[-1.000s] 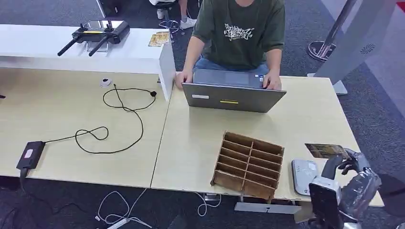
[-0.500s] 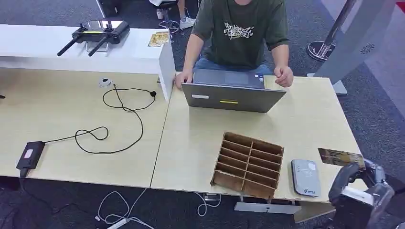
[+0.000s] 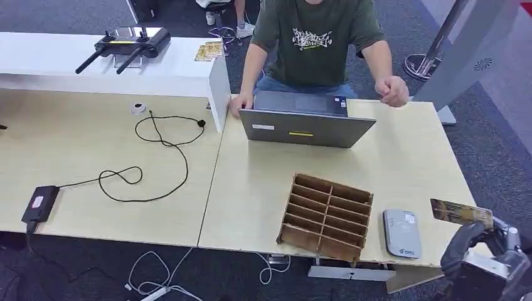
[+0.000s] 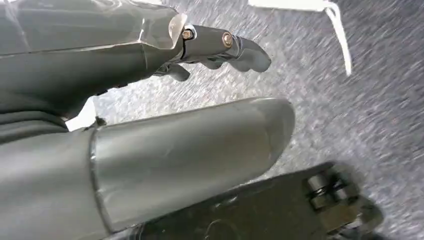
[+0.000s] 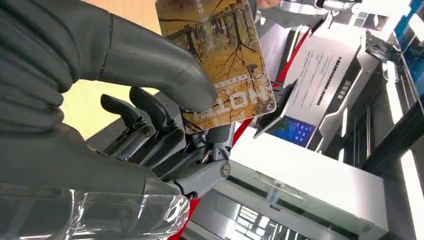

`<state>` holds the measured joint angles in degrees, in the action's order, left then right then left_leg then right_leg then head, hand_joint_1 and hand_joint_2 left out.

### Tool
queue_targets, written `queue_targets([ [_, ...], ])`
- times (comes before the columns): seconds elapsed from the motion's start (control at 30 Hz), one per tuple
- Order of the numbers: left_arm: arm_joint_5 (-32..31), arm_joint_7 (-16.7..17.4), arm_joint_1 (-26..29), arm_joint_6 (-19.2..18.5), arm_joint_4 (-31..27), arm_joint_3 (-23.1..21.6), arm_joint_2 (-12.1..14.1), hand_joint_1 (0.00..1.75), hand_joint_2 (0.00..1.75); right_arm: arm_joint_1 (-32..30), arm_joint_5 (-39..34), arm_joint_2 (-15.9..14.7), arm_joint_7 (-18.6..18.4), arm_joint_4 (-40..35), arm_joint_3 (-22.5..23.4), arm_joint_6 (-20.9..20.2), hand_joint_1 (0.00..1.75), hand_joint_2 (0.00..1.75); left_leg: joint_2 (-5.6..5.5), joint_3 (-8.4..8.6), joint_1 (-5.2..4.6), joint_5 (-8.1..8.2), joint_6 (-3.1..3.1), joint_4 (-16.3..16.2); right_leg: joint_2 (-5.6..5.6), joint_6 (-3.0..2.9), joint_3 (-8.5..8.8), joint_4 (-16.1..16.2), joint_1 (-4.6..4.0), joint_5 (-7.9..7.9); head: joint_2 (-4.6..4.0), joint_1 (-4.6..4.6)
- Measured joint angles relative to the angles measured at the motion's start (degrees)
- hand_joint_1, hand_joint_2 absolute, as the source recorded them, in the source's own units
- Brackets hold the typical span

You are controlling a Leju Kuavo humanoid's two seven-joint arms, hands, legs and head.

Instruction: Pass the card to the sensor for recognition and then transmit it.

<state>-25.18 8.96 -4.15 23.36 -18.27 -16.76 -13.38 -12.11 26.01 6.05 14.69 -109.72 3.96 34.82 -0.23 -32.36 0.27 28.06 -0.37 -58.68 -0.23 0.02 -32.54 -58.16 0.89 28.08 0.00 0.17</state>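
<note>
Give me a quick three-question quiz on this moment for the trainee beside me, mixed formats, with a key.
1. True or false: the card lies flat on the card reader.
2. Which hand holds the card? A. left hand B. right hand C. the person's hand
3. Fill in: the wooden slotted organizer stands between the card reader and the ____, which is nearer the person.

Key
1. False: the right hand holds it in the air, off to the side of the reader.
2. B
3. laptop
</note>
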Motion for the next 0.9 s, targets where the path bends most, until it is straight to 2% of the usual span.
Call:
queue_targets([
  [0.23,-0.02,0.04,-0.13,-0.31,0.74,0.98,-0.09,0.0,0.0,0.18,3.45,0.11,0.31,0.04,0.11,1.86,1.75,1.75,0.0,0.0,0.0,0.0,0.0,0.0,-0.01,0.0,0.0,0.0,0.0,0.0,0.0,0.02],
  [0.33,1.77,3.46,-0.67,-4.49,1.71,2.21,0.04,0.0,0.0,0.62,4.52,0.13,0.42,0.04,0.31,2.95,1.75,1.75,0.0,0.0,0.01,0.0,0.0,0.0,0.01,0.0,0.0,-0.01,0.0,0.0,0.0,0.02],
  [0.43,2.4,3.91,-0.77,-5.99,2.54,3.21,0.48,0.0,0.0,1.15,2.94,0.28,0.24,0.04,0.74,3.82,1.75,1.75,-0.02,0.0,0.0,0.0,0.0,0.0,-0.03,0.0,0.0,0.0,0.0,0.0,0.0,0.02],
  [0.67,2.51,4.78,-1.25,-6.69,3.45,4.39,0.83,0.0,0.0,1.76,-2.88,0.39,1.31,0.04,3.3,4.54,1.75,1.75,-0.01,-0.01,0.0,0.0,0.0,0.0,-0.02,0.0,0.01,0.0,0.0,0.0,0.0,0.02],
  [0.8,3.24,7.78,-1.29,-12.0,4.31,5.25,1.47,0.0,0.0,2.23,-3.59,0.81,2.75,0.04,4.77,4.54,1.75,1.75,0.0,-0.01,0.0,0.0,0.0,0.0,0.01,0.0,0.0,-0.01,0.0,0.0,0.0,0.0],
  [0.9,3.23,8.11,-1.31,-13.13,4.61,5.64,2.14,0.0,0.0,2.84,-3.39,1.07,3.12,0.04,5.49,4.54,1.75,1.75,-0.01,0.0,0.01,0.0,0.0,0.0,-0.03,0.0,0.0,-0.01,-0.01,0.0,0.0,0.0],
])
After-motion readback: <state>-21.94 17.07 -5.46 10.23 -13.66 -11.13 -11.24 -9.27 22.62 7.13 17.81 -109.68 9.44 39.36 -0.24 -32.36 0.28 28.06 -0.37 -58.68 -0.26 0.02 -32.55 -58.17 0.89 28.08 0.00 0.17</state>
